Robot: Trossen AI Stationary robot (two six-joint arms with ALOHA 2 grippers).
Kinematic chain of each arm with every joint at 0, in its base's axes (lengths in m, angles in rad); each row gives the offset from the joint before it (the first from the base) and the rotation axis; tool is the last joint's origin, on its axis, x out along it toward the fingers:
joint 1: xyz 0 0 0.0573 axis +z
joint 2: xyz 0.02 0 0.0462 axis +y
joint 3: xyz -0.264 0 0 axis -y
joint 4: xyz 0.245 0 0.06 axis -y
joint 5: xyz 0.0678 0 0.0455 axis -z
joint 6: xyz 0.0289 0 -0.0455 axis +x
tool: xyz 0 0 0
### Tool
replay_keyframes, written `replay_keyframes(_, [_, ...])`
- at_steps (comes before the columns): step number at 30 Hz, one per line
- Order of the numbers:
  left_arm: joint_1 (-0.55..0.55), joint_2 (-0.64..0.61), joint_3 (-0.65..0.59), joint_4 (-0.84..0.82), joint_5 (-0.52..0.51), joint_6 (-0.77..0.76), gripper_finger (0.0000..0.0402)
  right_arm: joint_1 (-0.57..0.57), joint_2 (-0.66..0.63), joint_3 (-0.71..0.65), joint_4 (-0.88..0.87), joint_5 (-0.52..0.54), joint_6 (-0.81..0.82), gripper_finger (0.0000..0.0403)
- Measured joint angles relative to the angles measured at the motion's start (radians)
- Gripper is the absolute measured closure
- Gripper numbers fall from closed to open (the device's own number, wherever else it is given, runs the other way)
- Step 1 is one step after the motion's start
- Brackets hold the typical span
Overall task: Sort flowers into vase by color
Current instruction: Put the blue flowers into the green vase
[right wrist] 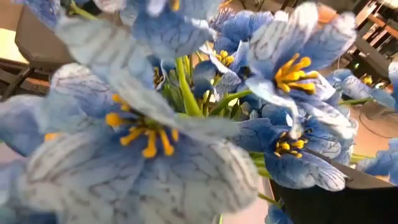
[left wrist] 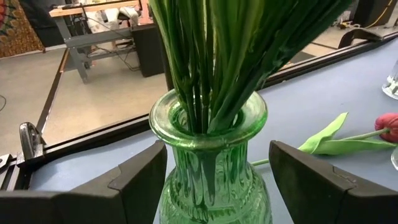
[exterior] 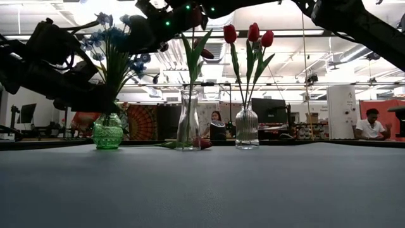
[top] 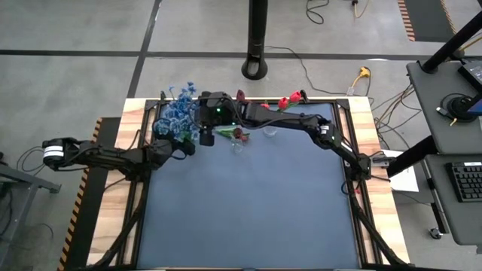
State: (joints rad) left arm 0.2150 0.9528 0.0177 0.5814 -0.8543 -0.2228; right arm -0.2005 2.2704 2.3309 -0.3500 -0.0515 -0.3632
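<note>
Lying on the worktop [top: 248,211] by the middle clear vase [exterior: 188,120], one red tulip [exterior: 204,143] remains unsorted. Blue flowers [exterior: 117,44] fill the green vase [left wrist: 208,168], left gripper [left wrist: 208,180] jaws open around it, unclamped. Right gripper [top: 213,105] hovers above the blossoms, jaws open, empty. Farther off, three red tulips [exterior: 252,35] stand vased.

Three vases [exterior: 188,120] stand in a row at the surface's [top: 248,203] rear, a flower [left wrist: 348,138] lying beside the middle one.

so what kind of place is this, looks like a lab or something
Probably an open robotics lab or workshop. Beyond the blue-topped table the low view shows people seated at desks, monitors and exposed ceiling ducts; from above, cables trail across a concrete floor.
</note>
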Motion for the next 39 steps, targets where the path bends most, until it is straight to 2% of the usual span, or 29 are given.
replay_keyframes(9, [0.000, -0.030, 0.000, -0.077, 0.000, -0.051, 0.0138, 0.000, -0.004, 0.026, -0.069, 0.037, -0.013, 0.0086])
replay_keyframes(16, [-0.002, -0.077, 0.005, -0.175, 0.008, -0.084, 0.0133, 0.000, -0.004, 0.026, -0.073, 0.054, -0.023, 0.0081])
replay_keyframes(19, [-0.010, -0.104, 0.043, -0.284, 0.009, -0.084, 0.0133, 0.000, -0.004, 0.026, -0.080, 0.055, -0.022, 0.0082])
replay_keyframes(25, [-0.016, -0.145, 0.166, -0.639, 0.009, -0.127, 0.0132, 0.000, -0.017, 0.026, -0.108, 0.055, -0.020, 0.0082])
replay_keyframes(28, [-0.019, -0.158, 0.203, -0.764, 0.009, -0.159, 0.0132, 0.000, -0.030, 0.026, -0.126, 0.054, -0.015, 0.0083])
replay_keyframes(39, [-0.064, -0.228, 0.214, -0.816, 0.009, -0.157, 0.0132, 0.000, -0.052, 0.026, -0.148, 0.054, -0.003, 0.0083])
